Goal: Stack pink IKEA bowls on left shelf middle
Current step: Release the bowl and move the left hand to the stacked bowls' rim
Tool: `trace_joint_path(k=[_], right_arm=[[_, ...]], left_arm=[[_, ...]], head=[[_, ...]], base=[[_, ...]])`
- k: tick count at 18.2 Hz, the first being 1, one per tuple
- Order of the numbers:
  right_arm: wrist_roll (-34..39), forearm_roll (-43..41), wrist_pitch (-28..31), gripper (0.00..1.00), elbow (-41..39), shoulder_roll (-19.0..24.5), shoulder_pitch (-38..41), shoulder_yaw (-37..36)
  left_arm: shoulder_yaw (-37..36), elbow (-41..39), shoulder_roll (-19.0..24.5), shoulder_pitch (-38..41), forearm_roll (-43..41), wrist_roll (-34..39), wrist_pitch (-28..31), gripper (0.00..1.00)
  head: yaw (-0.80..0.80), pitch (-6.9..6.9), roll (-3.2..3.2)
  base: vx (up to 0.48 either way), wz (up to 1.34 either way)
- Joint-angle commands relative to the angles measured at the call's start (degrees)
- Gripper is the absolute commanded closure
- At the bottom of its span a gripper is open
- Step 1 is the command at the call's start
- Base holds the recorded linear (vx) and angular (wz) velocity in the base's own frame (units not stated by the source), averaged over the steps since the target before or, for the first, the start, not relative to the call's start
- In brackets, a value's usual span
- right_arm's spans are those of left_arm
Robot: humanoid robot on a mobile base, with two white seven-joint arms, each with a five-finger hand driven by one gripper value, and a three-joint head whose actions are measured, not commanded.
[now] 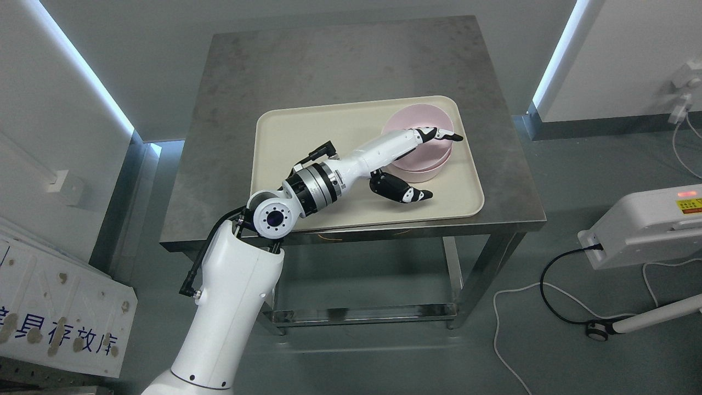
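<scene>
A pink bowl [421, 118] stands upright inside another at the right end of a cream tray [296, 137] on a steel table [340, 60]. My left arm comes in from the lower left and lies across the tray. My left hand [434, 164] is at the bowl's near side and is open. Its long fingers [441, 134] stretch above the bowl, past its right rim. The thumb [410, 193] sticks out in front of the bowl's outer wall, apart from it. The bowl's near wall lies between them, ungripped. Two nested bowls show.
The tray takes up the near half of the table. A white machine [647, 225] with a black cable stands on the floor at the right. A white board [55, 307] with blue characters leans at the lower left. The table's lower rail [362, 314] is beneath.
</scene>
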Motion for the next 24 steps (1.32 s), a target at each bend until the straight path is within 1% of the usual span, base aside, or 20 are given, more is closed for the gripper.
trace_joint_path(k=[1,4,5,7,12,15,18,20,21,22,24], right_arm=[[-0.02,-0.09,0.04,0.0,-1.0,-1.0,0.0,-0.26],[-0.02,-0.09,0.04,0.0,-1.0,-1.0,0.0,-0.26],[-0.02,-0.09,0.04,0.0,-1.0,-1.0,0.0,-0.26],[-0.02,-0.09,0.04,0.0,-1.0,-1.0,0.0,-0.26],[-0.02,-0.09,0.04,0.0,-1.0,-1.0,0.0,-0.26],[-0.02,-0.09,0.04,0.0,-1.0,-1.0,0.0,-0.26],[-0.02,-0.09,0.04,0.0,-1.0,-1.0,0.0,-0.26],[-0.02,-0.09,0.04,0.0,-1.0,-1.0,0.0,-0.26],[-0.02,-0.09,0.04,0.0,-1.0,-1.0,0.0,-0.26],[-0.02,-0.09,0.04,0.0,-1.0,-1.0,0.0,-0.26],[-0.02,-0.09,0.04,0.0,-1.0,-1.0,0.0,-0.26]], left_arm=[[0.64,-2.01,0.98,-1.52,-9.15,-0.09,0.37,0.32],[0.29,-2.01,0.98,-1.96,-9.32,-1.13,0.29,0.44],[0.11,-1.93,0.98,-2.83,-9.85,-1.49,0.29,0.45],[0.2,-0.44,0.98,-3.72,-12.04,-1.49,-0.06,0.45],[0.02,0.01,0.98,-3.02,-12.31,-1.67,-0.15,0.45],[0.02,0.62,0.98,-3.02,-14.24,-1.67,-0.15,0.45],[0.02,0.62,0.98,-2.93,-14.42,-1.67,-0.42,0.49],[-0.33,0.62,0.98,-2.93,-14.34,-1.67,-0.42,0.55],[-0.5,0.62,0.98,-2.93,-14.25,-1.75,-0.51,0.6],[-0.42,0.62,0.98,-2.84,-13.9,-1.76,-0.59,0.68],[0.37,0.71,0.98,-2.84,-13.81,-1.84,-3.21,0.85]], head=[[0.0,0.0,0.0],[0.0,0.0,0.0],[0.0,0.0,0.0],[0.0,0.0,0.0],[0.0,0.0,0.0],[0.0,0.0,0.0],[0.0,0.0,0.0],[0.0,0.0,0.0],[0.0,0.0,0.0],[0.0,0.0,0.0],[0.0,0.0,0.0]], base=[[0.0,0.0],[0.0,0.0],[0.0,0.0],[0.0,0.0],[0.0,0.0],[0.0,0.0],[0.0,0.0],[0.0,0.0],[0.0,0.0],[0.0,0.0],[0.0,0.0]])
